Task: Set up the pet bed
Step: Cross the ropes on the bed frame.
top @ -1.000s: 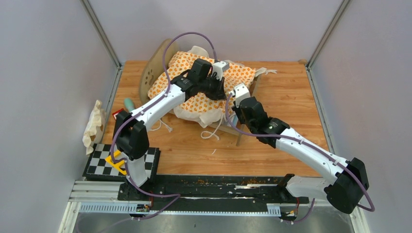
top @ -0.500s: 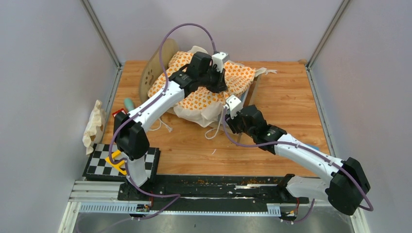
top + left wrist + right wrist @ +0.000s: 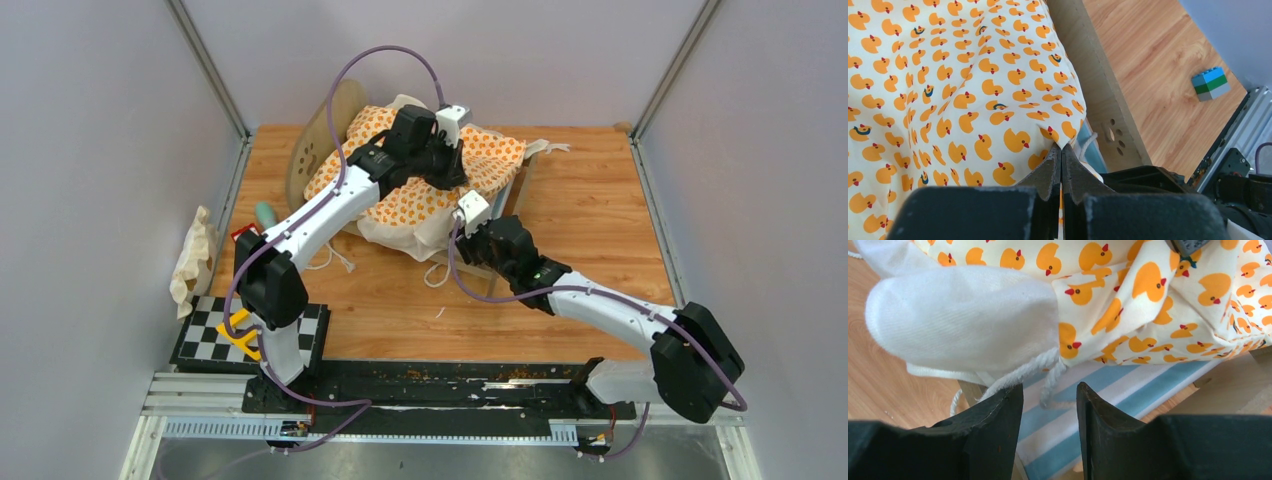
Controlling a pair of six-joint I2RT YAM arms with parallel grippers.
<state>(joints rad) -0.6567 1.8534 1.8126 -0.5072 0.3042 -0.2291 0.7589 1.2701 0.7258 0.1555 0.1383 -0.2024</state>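
The bed (image 3: 318, 140) stands on the bench (image 3: 590, 210), and its striped base (image 3: 1088, 405) shows under the cushion. The duck-print cushion (image 3: 420, 200) lies rumpled over the bed. One corner spills past the bed's near side with its white underside turned up.

The left gripper (image 3: 1061, 150) is above the bed, jaws clenched on the cushion's edge beside the bed's right end board (image 3: 1098, 95). The right gripper (image 3: 1048, 390) sits low at the bed's near side, jaws released and holding nothing. A white tie cord (image 3: 1020, 371) hangs from the cushion just beyond them, across the base.

A pillow (image 3: 195, 255) lies well left of the bed, past the bench's edge. A block stack (image 3: 1209, 84) rests on the bench, apart from the bed, beyond that end board.
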